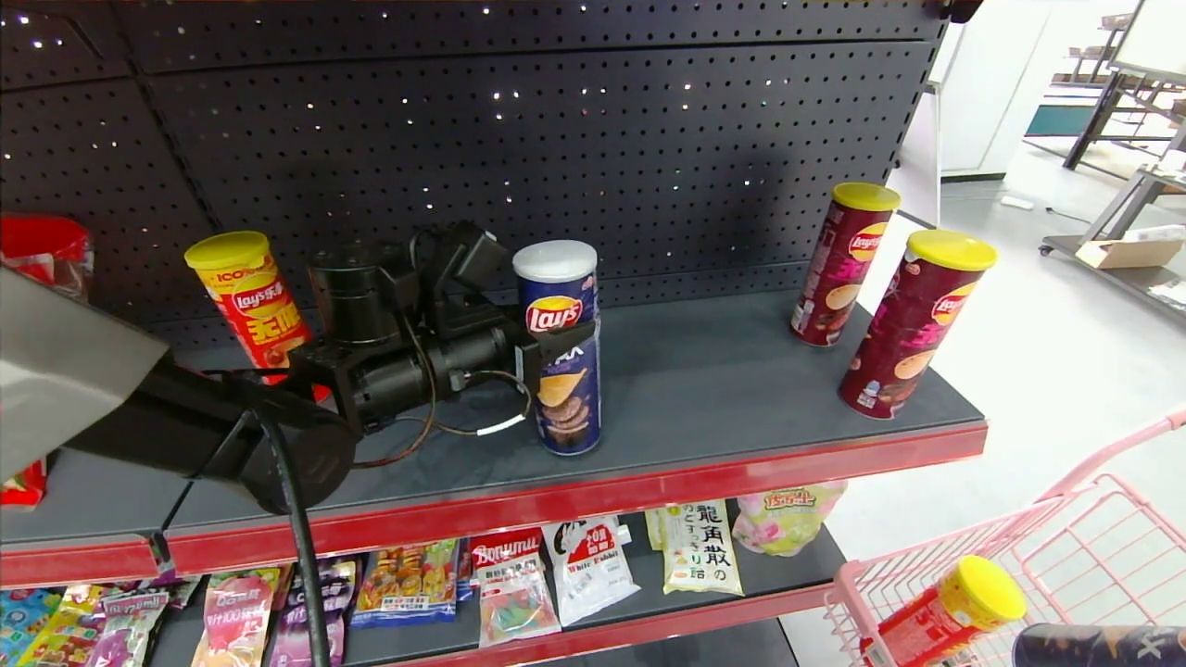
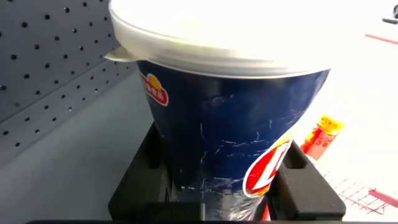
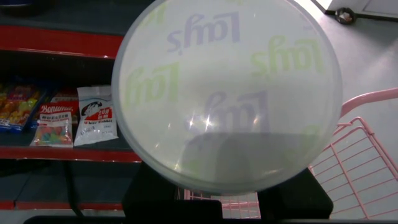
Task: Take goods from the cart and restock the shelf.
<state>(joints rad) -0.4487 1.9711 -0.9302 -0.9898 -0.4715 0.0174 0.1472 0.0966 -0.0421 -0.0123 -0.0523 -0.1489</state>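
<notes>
Left gripper [image 1: 556, 341] clasped the blue can [image 1: 567, 408] mid-body, upright on the shelf [image 1: 741, 398]; light, stiff but crushable and slick, it likely suited that side hold, while the right gripper [image 3: 227, 198] held a second can [image 3: 227, 93].

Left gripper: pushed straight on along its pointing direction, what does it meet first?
The left gripper is already shut on the blue can. Past that lies bare shelf, then probably the rear maroon can, though depth is unclear.

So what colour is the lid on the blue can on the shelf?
White lid, on the blue can; clearest in the head view.
</notes>
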